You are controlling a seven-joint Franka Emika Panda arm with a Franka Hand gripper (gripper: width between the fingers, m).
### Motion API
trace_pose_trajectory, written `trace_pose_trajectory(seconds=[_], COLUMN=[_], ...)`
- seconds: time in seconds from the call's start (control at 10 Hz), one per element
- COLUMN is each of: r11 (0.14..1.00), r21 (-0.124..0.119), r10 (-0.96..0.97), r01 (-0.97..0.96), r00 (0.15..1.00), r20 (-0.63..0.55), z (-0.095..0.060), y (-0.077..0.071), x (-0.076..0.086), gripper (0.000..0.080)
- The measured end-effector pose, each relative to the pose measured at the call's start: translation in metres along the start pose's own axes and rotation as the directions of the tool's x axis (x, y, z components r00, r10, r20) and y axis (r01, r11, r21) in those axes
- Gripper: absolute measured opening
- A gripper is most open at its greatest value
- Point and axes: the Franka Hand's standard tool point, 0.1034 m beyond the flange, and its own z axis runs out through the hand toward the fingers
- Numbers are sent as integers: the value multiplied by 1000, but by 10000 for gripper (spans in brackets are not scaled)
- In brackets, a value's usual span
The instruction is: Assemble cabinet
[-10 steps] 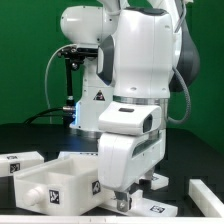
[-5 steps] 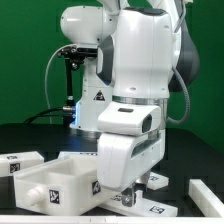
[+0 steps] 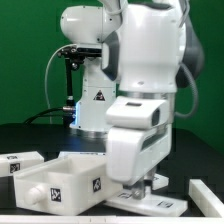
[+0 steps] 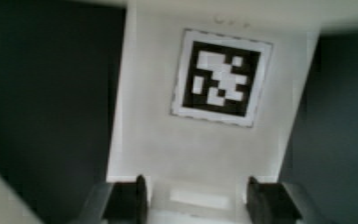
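Note:
The cabinet box (image 3: 58, 180), an open white body with tag markers, lies on the black table at the exterior view's left. A flat white panel (image 3: 150, 197) with tags lies to its right. My gripper (image 3: 136, 187) hangs straight down over that panel. In the wrist view the panel (image 4: 211, 110) with one black-and-white tag runs between my two dark fingers (image 4: 137, 196), which stand at its raised handle. My gripper (image 4: 201, 198) is closed on the panel. The pads touch the panel's raised handle.
Another white tagged piece (image 3: 20, 160) lies at the far left behind the box. A long white piece (image 3: 206, 190) lies at the exterior view's right. The white robot pedestal (image 3: 92, 105) stands behind, before a green backdrop.
My arm has risen slightly, staying over the flat panel. The box lies where it was.

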Motion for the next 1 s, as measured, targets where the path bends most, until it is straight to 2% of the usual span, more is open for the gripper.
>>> trace_pose_trajectory(seconds=[0.2, 0.4, 0.6, 0.8, 1.0], r11=[1000, 1000, 1000, 998, 997], r21=[0, -1, 5, 6, 4], r10=[-11, -8, 3, 66, 81], r01=[11, 8, -3, -66, -81], r00=[1000, 1000, 1000, 998, 997], r20=[-6, -3, 0, -2, -2], z=[-11, -19, -27, -43, -44], y=[-2, -1, -11, -28, -28], x=[10, 9, 9, 19, 20], gripper=[260, 261, 261, 261, 261])
